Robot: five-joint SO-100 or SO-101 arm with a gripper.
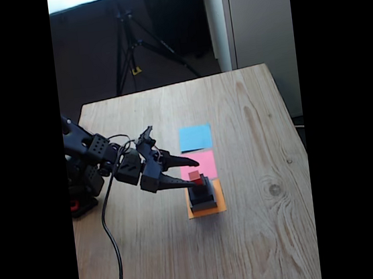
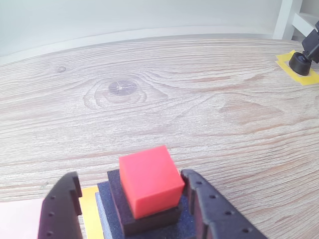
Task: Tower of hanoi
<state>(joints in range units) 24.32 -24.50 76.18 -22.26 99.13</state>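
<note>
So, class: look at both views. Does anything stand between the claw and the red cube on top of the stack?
Nothing visible does. The claw is open, one finger on each side of the red cube, which tops the stack over the orange paper square. Only air shows in the gaps.

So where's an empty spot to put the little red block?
The blue square and pink square look bare. So does the wood on the table to the right in the fixed view. It's crowded at the orange square, where the stack and gripper are.
</note>
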